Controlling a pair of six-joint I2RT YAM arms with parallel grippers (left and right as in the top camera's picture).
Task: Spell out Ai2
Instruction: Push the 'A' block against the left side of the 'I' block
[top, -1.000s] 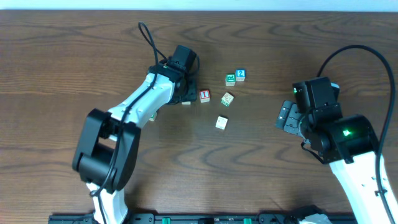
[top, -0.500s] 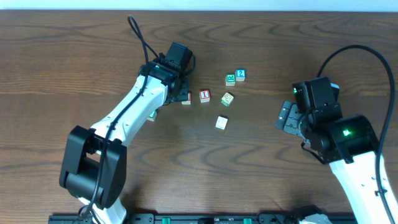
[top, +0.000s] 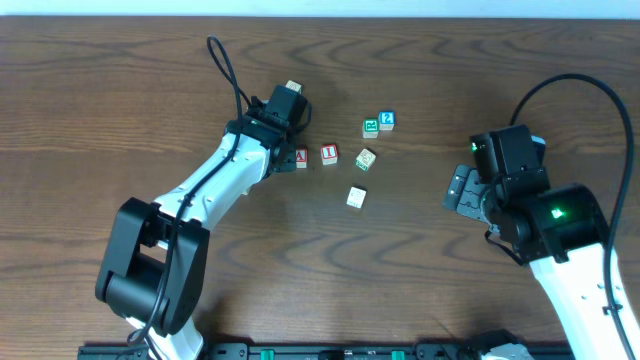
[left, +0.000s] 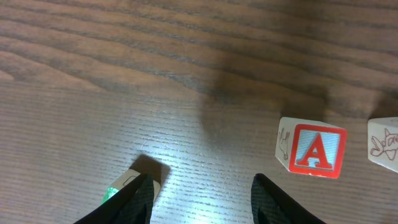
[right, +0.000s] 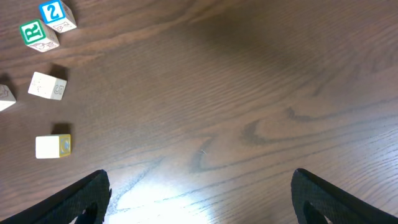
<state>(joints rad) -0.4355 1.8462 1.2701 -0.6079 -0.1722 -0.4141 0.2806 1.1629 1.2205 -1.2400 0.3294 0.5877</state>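
A red "A" block (top: 301, 157) stands on the table just left of a red "I" block (top: 329, 154). In the left wrist view the A block (left: 311, 151) is ahead and to the right of my fingers, and the I block's side (left: 385, 142) shows at the right edge. A blue "2" block (top: 387, 120) lies further right beside a green "R" block (top: 370, 127); both show in the right wrist view, the 2 block (right: 56, 14) above the R block (right: 38, 34). My left gripper (top: 283, 158) (left: 202, 190) is open and empty, just left of the A block. My right gripper (top: 462, 190) (right: 199, 193) is open and empty, far right.
A plain block (top: 366, 158) and a white and yellow block (top: 356, 197) lie right of the I block. A green-edged block (left: 127, 183) sits against my left finger, partly under the arm in the overhead view (top: 245, 186).
My left gripper has drawn back from over the A block, which now stands uncovered beside the I block. The right arm has not moved.
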